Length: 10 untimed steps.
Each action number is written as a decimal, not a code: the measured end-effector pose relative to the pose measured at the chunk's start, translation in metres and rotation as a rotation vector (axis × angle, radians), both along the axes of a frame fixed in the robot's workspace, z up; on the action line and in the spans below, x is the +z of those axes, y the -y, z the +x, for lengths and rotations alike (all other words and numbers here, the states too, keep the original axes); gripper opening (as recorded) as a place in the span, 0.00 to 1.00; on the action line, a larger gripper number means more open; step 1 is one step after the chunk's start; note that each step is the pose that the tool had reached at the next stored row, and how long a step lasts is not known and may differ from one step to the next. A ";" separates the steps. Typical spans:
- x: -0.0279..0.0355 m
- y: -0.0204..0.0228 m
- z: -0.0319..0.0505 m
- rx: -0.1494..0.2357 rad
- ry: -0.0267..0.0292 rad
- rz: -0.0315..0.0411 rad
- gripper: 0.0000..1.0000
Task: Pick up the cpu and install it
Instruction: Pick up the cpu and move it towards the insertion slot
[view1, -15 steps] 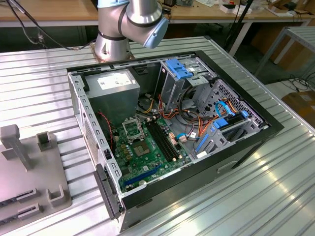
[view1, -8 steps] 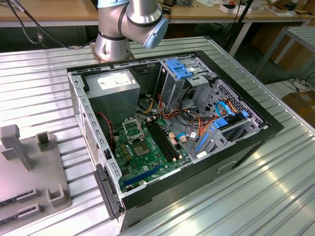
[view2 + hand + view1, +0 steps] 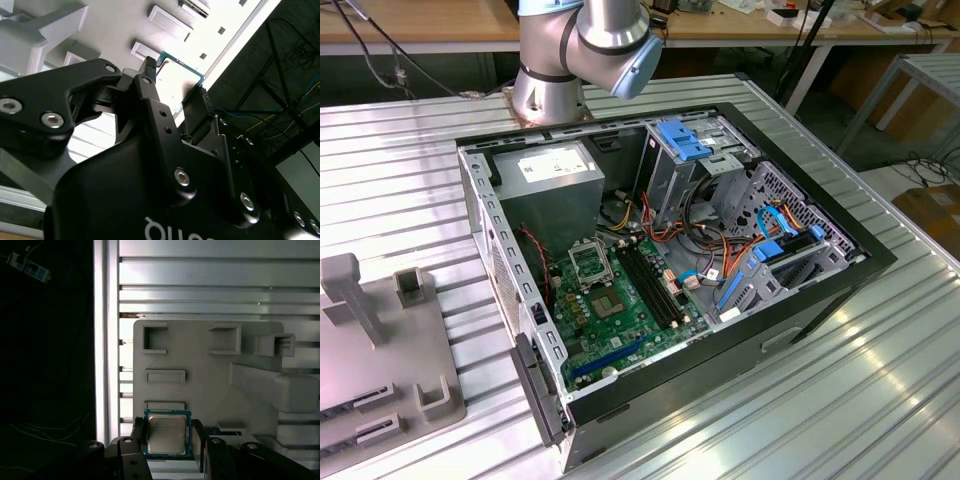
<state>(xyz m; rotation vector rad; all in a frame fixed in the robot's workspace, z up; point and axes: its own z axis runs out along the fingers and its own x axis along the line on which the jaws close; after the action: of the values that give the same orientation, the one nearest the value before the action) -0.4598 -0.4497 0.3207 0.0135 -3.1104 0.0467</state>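
Note:
The cpu [image 3: 166, 434], a flat square chip with a silver-grey face and a green rim, sits between my gripper's [image 3: 168, 436] two black fingers [image 3: 137, 437], which press on its opposite edges. In the second wrist view the cpu [image 3: 186, 74] shows edge-on, its green rim between the fingertips of the gripper [image 3: 175, 79]. It hangs over the grey fixture tray [image 3: 210, 385], near the tray's edge. In the exterior view the green motherboard [image 3: 620, 315] lies in the open computer case [image 3: 800, 300], with the square cpu socket [image 3: 588, 264] at its upper part.
The grey fixture tray [image 3: 380, 350] with raised blocks and slots lies on the ribbed metal table [image 3: 880, 380] at the exterior view's left of the case. The arm's base [image 3: 552, 90] stands behind the case. Cables, drive cages and a power supply [image 3: 545, 175] crowd the case.

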 end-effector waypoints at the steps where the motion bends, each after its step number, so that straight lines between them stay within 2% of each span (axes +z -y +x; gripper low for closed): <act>1: 0.0015 0.0000 0.0000 0.000 0.0001 0.0000 0.47; 10: 0.0119 0.0000 0.0000 0.000 0.0001 0.0000 0.47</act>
<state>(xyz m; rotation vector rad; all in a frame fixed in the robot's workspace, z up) -0.4598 -0.4497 0.3327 0.0135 -3.1105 0.0467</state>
